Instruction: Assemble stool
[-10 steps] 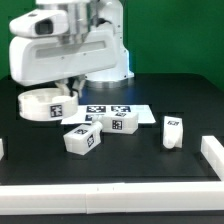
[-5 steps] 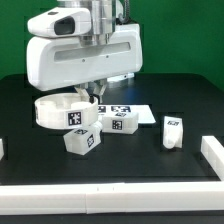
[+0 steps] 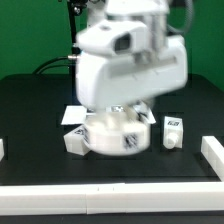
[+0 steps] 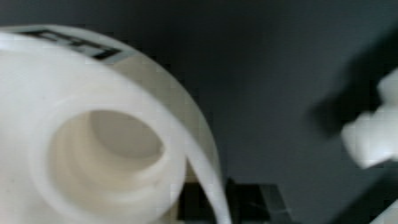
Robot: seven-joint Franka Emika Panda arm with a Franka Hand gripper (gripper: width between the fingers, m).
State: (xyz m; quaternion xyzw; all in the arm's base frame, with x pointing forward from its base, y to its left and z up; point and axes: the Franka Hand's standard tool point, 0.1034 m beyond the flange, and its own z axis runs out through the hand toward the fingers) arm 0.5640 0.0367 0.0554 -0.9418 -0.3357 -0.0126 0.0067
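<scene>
Leans the arm (image 3: 130,55) forward and down over the middle of the scene in the exterior view, bulky, white and smeared by blur. Points the wrist straight down, with the broad hand housing turned toward the camera. Hangs the gripper (image 4: 226,200) low beneath that housing, mostly hidden in the exterior view. Shows, in the wrist view, only the dark tips of the fingers (image 4: 260,201), set close together. Pinches the thin wall of the seat (image 4: 107,130) between them, one tip on each side.
</scene>
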